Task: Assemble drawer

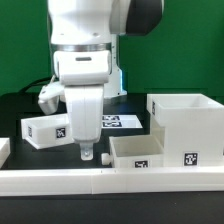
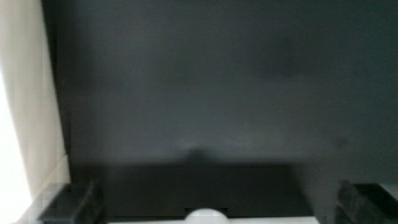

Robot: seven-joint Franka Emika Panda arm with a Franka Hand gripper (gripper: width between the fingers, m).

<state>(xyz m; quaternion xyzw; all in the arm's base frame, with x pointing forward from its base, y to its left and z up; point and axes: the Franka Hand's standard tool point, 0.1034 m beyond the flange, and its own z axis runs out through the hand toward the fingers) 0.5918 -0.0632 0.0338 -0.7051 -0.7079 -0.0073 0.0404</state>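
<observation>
The large hollow white shell (image 1: 188, 122) stands at the exterior view's right with a tag on its front. One small tray (image 1: 138, 151) lies against its left side, its knob (image 1: 105, 157) pointing toward my gripper. The other small tray (image 1: 44, 130) lies at the left. My gripper (image 1: 88, 153) points straight down, low over the black table between the two trays, just beside the knob. In the wrist view my fingers (image 2: 71, 203) stand wide apart with nothing between them; a small white rounded bit (image 2: 208, 214), apparently the knob, shows at the frame edge.
A long low white border rail (image 1: 100, 180) runs along the front and shows in the wrist view (image 2: 18, 110). The marker board (image 1: 122, 122) lies behind my gripper. A small white piece (image 1: 3, 150) sits at the far left edge.
</observation>
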